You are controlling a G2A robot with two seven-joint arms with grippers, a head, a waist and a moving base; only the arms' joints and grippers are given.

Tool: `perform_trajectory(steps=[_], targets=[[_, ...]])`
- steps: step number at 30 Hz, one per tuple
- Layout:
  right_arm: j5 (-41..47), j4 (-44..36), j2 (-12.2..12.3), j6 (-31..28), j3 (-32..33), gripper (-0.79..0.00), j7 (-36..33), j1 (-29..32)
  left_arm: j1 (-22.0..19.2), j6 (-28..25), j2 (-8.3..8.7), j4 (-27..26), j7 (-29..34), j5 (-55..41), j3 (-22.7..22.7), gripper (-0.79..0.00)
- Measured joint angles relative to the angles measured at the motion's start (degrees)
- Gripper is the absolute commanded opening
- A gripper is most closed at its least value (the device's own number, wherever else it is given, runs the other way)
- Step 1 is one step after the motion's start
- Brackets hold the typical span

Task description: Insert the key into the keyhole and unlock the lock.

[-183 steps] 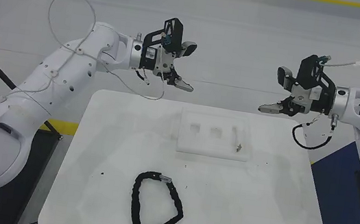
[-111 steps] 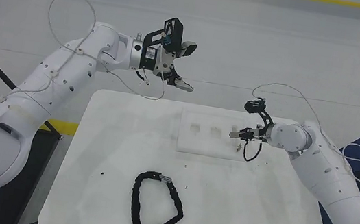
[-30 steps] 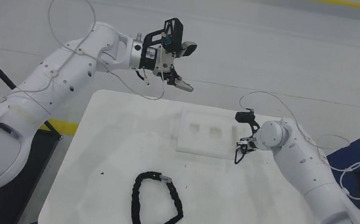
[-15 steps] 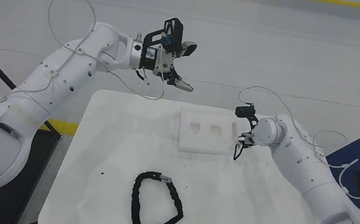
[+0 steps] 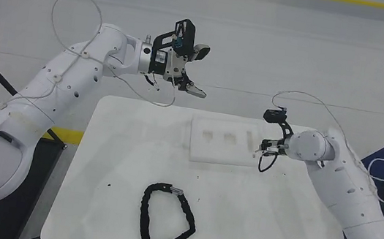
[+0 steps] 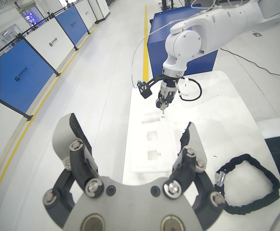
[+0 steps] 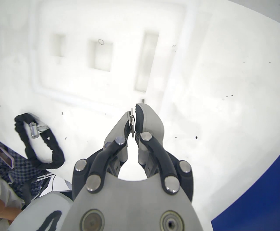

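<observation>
Already the key (image 7: pixel 132 125) is pinched between the fingers of the right gripper (image 7: pixel 133 109), just above one end of the foam tray (image 5: pixel 206 153). The chain lock (image 5: pixel 167 219) lies untouched, well apart from the tray, so insertion and turning are not yet done. The fingers of the left gripper (image 6: pixel 130 122) are spread.

Table (image 5: pixel 273 227): plain white, a few dark specks. Foam tray (image 5: pixel 209 154): white, barely off the table's tone. Lock (image 7: pixel 58 157): black fabric sleeve all round, bright silver metal at its ends. Key (image 7: pixel 132 126): silver. Left gripper (image 6: pixel 131 123): pale grey fingers, black ribbed pads, black links, silver bolts. Right gripper (image 7: pixel 133 111): same scheme. Floor (image 5: pixel 297 53): light grey with yellow stripes. Cabinet (image 6: pixel 156 43): deep blue. Partition panels (image 6: pixel 28 72): blue and white by turns, black frames.
</observation>
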State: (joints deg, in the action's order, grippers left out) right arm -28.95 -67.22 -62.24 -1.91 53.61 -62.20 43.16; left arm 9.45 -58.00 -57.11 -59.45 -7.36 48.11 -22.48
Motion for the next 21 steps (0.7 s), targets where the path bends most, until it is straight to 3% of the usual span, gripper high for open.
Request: perform_trajectory(steps=[10, 21], targets=[[13.7, -15.8, 4.8, -3.9, 18.5, -0.785, -2.2, 15.1, 0.0, 0.0, 0.00, 0.0, 0.0, 0.0, 0.0, 0.000], [29.7, -18.1, 6.4, -9.1, 29.5, -0.785, -2.3, 23.3, 0.0, 0.0, 0.00, 0.0, 0.0, 0.0, 0.0, 0.000]])
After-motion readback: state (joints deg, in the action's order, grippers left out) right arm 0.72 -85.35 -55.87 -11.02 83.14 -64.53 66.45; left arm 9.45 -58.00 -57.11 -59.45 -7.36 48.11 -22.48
